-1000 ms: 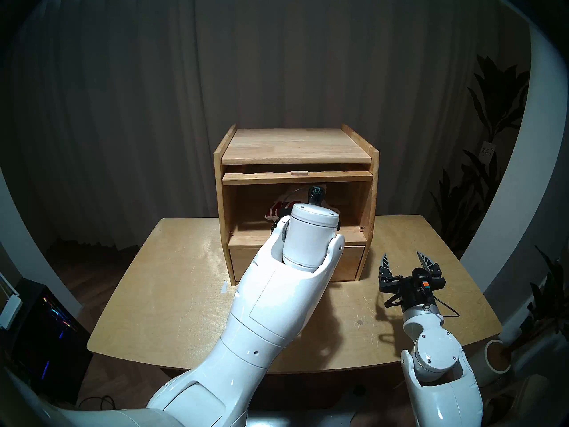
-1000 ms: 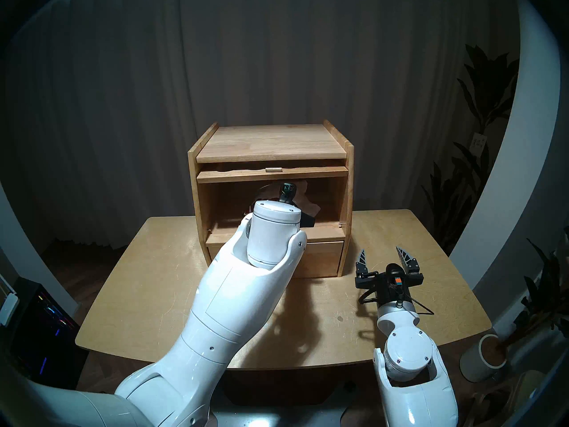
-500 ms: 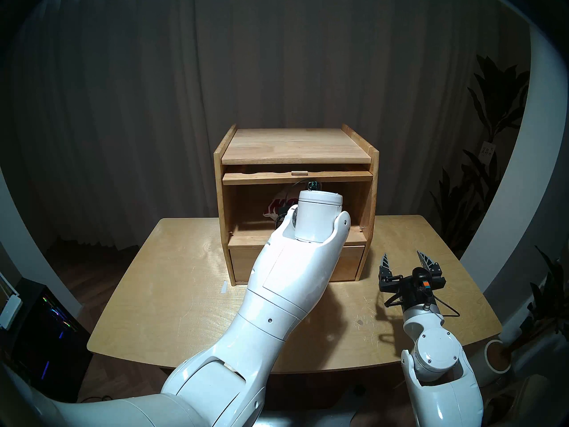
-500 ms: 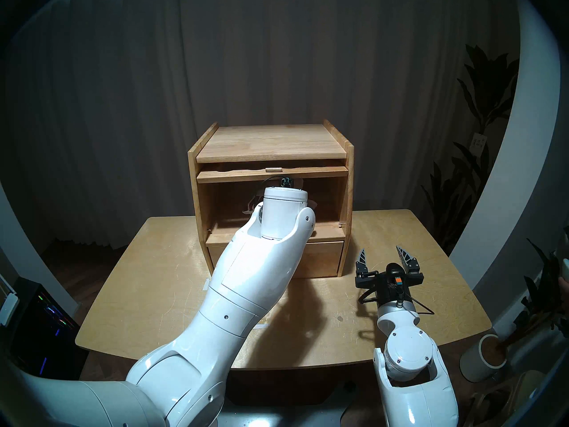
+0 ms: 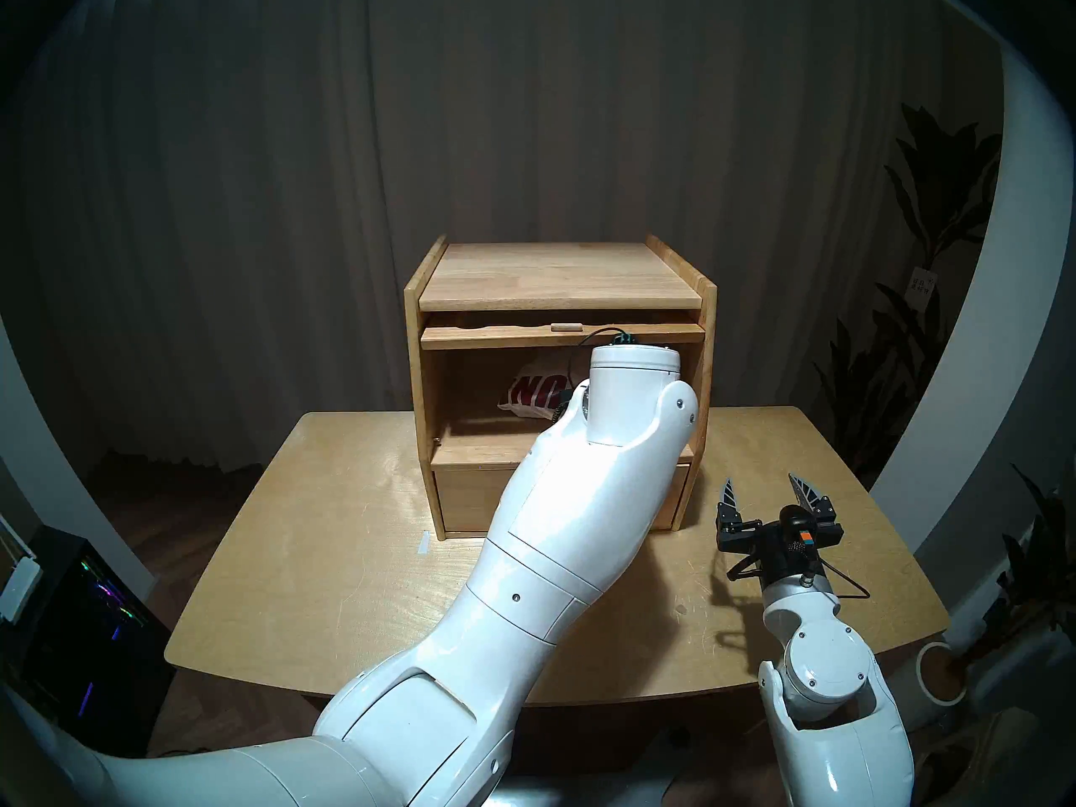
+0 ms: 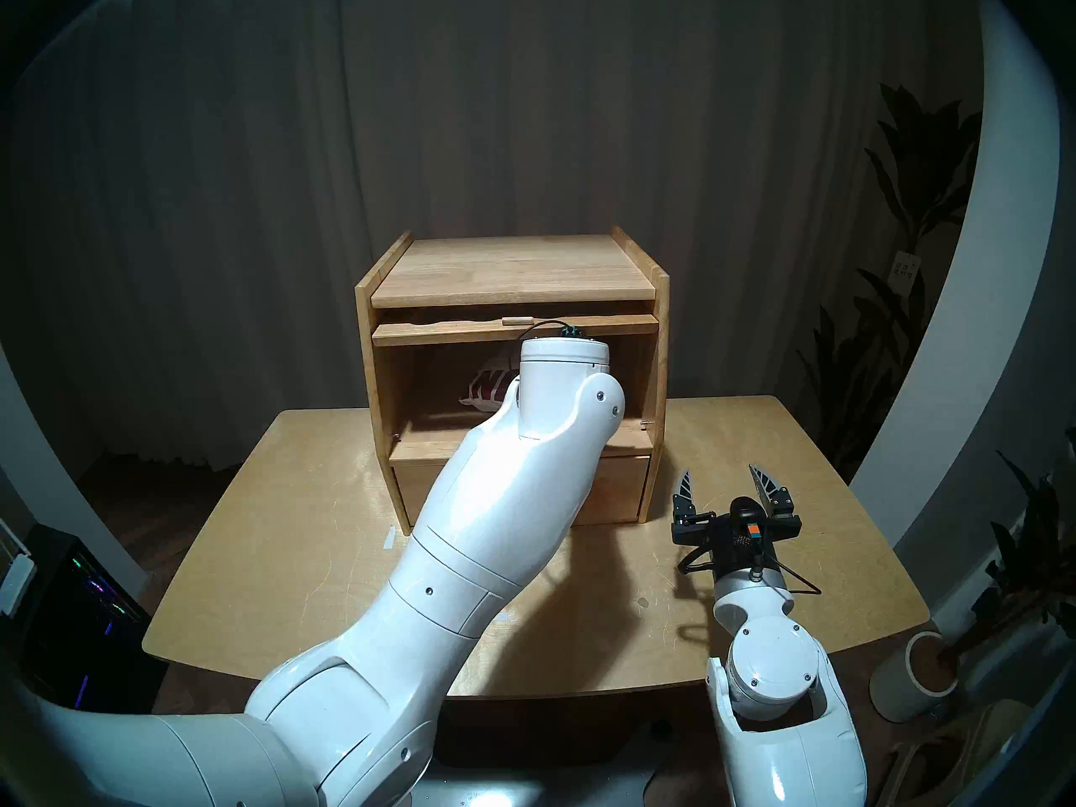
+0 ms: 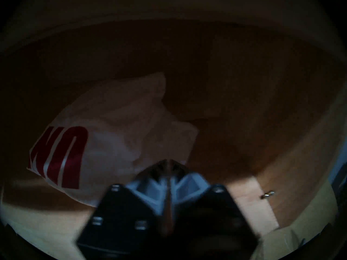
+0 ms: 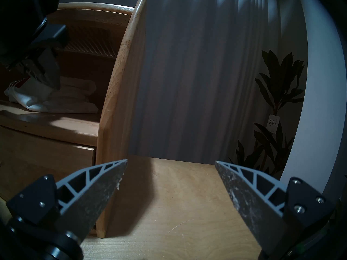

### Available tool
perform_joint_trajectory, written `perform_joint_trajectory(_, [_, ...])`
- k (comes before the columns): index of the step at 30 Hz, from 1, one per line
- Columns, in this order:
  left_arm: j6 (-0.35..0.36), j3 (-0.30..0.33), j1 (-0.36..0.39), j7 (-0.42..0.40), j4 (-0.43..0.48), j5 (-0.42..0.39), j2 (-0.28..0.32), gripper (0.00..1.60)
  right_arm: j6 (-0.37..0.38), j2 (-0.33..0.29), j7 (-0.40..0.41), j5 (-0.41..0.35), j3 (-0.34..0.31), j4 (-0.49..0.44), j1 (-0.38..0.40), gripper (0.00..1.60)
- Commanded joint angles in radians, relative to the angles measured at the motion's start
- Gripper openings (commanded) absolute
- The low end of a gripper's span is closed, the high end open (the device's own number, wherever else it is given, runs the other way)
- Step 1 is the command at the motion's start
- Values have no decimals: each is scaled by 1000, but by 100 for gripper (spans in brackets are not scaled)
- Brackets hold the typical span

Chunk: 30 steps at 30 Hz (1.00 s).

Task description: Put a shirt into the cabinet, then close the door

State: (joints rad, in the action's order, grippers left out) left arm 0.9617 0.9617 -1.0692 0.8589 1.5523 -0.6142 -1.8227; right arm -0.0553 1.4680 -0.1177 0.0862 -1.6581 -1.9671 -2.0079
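The light wooden cabinet stands at the back of the table. Its door is raised flat under the top, peg knob facing me. The white shirt with dark-red letters lies on the upper compartment's floor, left of middle. My left arm reaches into that compartment; its wrist hides the left gripper in the head views. In the left wrist view the left gripper is shut, tips at the shirt's near right edge; pinched fabric cannot be made out. My right gripper hovers open over the table, right of the cabinet.
The cabinet's bottom drawer is pushed in. The wooden table runs wide in front of the cabinet. A potted plant and a round pot stand at the right, a lit computer case at the left.
My left wrist has moved to the right inside the compartment, uncovering more of the shirt, which has stayed in place. The right arm has not moved.
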Motion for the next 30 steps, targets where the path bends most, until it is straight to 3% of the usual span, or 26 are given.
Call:
perform_joint_trajectory(1, [-2,-73,-19,-3,99,-35,30,160,-3,-1,0,0,0,-8,5,160])
perform_joint_trajectory(15, [-2,-182,-26,-42,279,-137,52,160,-2,-1,-1,0,0,16,7,160])
perform_joint_trajectory(30, [-2,-207,52,-127,463,-252,-4,160,-3,-2,-2,-1,1,38,10,160])
